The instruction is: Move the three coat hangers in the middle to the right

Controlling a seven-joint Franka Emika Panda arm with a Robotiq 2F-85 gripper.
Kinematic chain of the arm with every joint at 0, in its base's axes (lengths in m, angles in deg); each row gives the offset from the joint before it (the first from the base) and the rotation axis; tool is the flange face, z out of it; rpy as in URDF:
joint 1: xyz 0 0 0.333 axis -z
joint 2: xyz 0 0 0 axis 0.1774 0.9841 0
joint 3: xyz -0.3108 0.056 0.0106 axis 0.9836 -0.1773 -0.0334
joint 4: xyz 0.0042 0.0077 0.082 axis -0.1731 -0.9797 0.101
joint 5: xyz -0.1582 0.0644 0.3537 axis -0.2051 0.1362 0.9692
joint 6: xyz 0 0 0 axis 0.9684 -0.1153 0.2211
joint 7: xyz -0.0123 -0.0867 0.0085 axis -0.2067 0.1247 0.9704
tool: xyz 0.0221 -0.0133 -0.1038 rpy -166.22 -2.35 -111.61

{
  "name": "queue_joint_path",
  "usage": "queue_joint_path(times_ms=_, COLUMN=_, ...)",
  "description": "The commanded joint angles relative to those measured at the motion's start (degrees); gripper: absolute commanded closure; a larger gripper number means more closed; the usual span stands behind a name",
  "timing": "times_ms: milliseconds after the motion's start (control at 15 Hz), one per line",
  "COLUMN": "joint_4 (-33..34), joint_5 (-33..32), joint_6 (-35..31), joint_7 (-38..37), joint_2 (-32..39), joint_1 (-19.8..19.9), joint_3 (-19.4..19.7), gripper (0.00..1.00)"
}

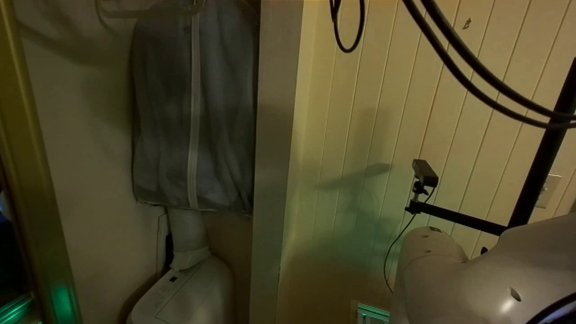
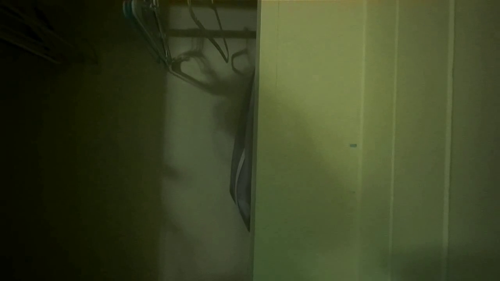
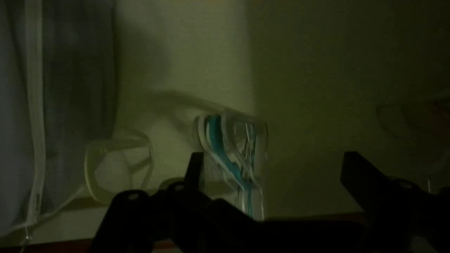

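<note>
In the wrist view, which looks upside down, a cluster of thin hangers hangs close together near the middle. A teal hanger (image 3: 217, 137) sits among pale, whitish hangers (image 3: 205, 140); how many there are is hard to tell in the dim light. In an exterior view the cluster hangs at the upper left, with a teal end (image 2: 127, 9) showing. My gripper (image 3: 276, 167) is open in the wrist view. Its fingers stand wide apart, one on each side of the cluster, which is nearer the left finger. Nothing is visibly gripped. The gripper is out of both exterior views.
A grey zipped garment bag (image 1: 166, 112) hangs beside the closet's door frame (image 1: 275, 135); it shows at the wrist view's left (image 3: 77, 70). A separate pale hanger (image 3: 91, 175) is near it. Dark hangers (image 2: 31, 37) hang far left. A white appliance (image 1: 193, 292) stands below the bag.
</note>
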Motion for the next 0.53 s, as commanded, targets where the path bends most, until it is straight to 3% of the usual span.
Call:
queue_joint_path(times_ms=0, joint_4=1.52, joint_5=0.95, joint_6=-2.62, joint_7=0.93, joint_2=1.7, joint_1=0.71, joint_3=-0.21, gripper=0.0)
queue_joint_path(times_ms=467, joint_4=5.35, joint_5=1.09, joint_6=-7.36, joint_7=0.21, joint_2=7.04, joint_1=1.55, joint_3=0.34, gripper=0.0)
